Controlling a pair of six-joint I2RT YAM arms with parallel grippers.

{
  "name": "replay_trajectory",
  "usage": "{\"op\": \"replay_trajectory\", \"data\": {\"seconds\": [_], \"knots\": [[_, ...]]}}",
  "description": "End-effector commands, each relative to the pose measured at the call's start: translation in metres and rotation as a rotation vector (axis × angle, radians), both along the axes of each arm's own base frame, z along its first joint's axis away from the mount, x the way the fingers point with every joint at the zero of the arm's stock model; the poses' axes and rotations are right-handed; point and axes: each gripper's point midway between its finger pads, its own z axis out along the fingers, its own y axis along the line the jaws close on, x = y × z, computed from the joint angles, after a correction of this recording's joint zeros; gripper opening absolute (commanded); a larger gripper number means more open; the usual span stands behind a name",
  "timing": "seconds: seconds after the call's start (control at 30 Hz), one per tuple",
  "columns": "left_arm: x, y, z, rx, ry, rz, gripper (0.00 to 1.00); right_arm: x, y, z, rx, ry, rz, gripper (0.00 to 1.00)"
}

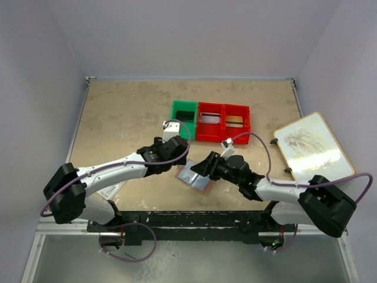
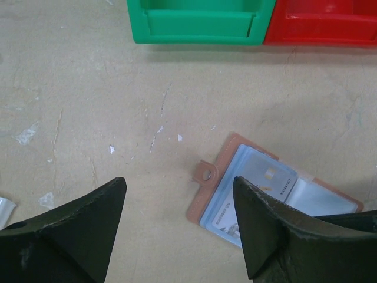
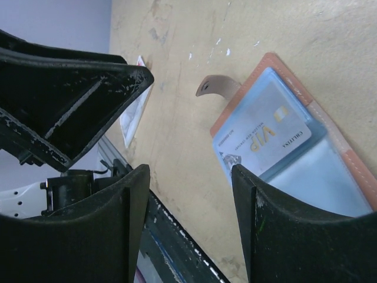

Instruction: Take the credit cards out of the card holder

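Observation:
The card holder [image 1: 194, 177] lies open and flat on the table, with a reddish-brown rim, a light blue lining and a strap tab [image 2: 206, 173]. A pale blue credit card [image 3: 265, 132] with gold lettering sits inside its clear sleeve. In the left wrist view the same card [image 2: 265, 184] shows beside my right-hand finger. My left gripper [image 2: 179, 181] hovers open over bare table just left of the holder [image 2: 219, 177]. From the other side my right gripper [image 3: 189, 172] hangs open low at the holder's near edge [image 3: 347, 159], nothing between its fingers. The two grippers [image 1: 178, 160] [image 1: 199, 169] are close together.
A green bin [image 1: 184, 118] and two joined red bins [image 1: 222, 121] stand behind the holder. A framed light board [image 1: 312, 146] lies at the right. A white clear packet [image 3: 132, 115] lies under the left arm near the table's front edge [image 1: 177, 209].

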Motion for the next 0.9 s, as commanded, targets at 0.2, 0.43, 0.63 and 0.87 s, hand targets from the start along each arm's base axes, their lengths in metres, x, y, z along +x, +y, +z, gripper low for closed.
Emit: {"op": "replay_trajectory", "data": {"seconds": [0.2, 0.43, 0.63, 0.87], "knots": [[0.007, 0.019, 0.02, -0.036, -0.038, 0.026, 0.7, 0.011, 0.037, 0.02, 0.022, -0.054, 0.027, 0.6], [0.009, 0.027, 0.021, -0.028, -0.044, 0.028, 0.68, 0.013, 0.033, 0.016, 0.022, -0.049, -0.004, 0.55], [0.006, 0.008, 0.013, -0.069, -0.001, -0.037, 0.63, 0.015, 0.025, 0.006, -0.002, -0.022, -0.049, 0.52], [-0.003, -0.026, 0.014, -0.163, 0.038, -0.205, 0.54, 0.006, 0.017, -0.027, -0.022, 0.074, -0.069, 0.48]]}}
